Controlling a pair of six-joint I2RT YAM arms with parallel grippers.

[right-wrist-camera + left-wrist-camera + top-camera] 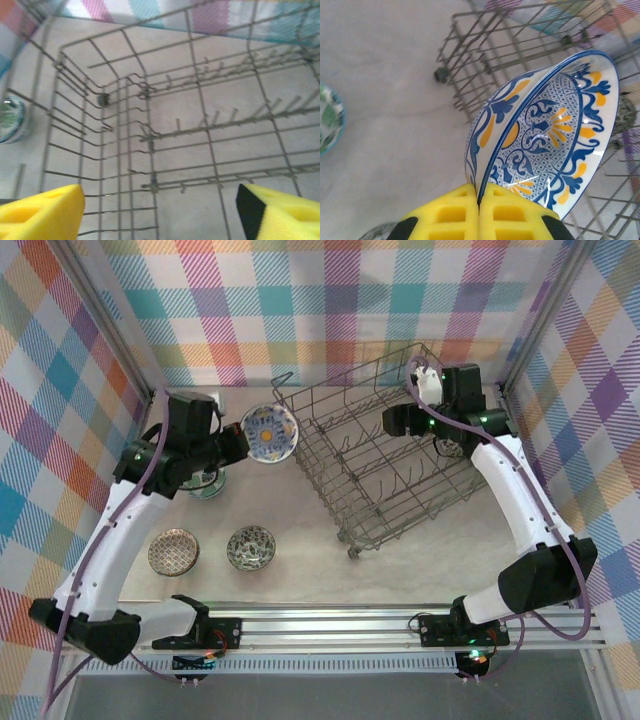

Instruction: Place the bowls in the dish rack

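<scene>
A blue-white bowl with yellow marks (268, 432) hangs tilted just left of the dish rack (318, 490), and my left gripper (238, 445) is shut on its rim. In the left wrist view the yellow pads (455, 212) pinch that rim at my left gripper (481, 192), with the bowl (550, 130) in front of the rack wires (485, 50). My right gripper (395, 422) hovers over the rack's far side, open and empty. The right wrist view looks down into the rack (200, 130), with my right gripper (160, 215) holding nothing.
A tan-brown bowl (173, 552) and a grey bowl (251, 548) sit on the table near the front left. A green bowl (207, 483) lies partly under my left arm, and it is the green bowl (10, 120) left of the rack. Plaid walls close in the sides and back.
</scene>
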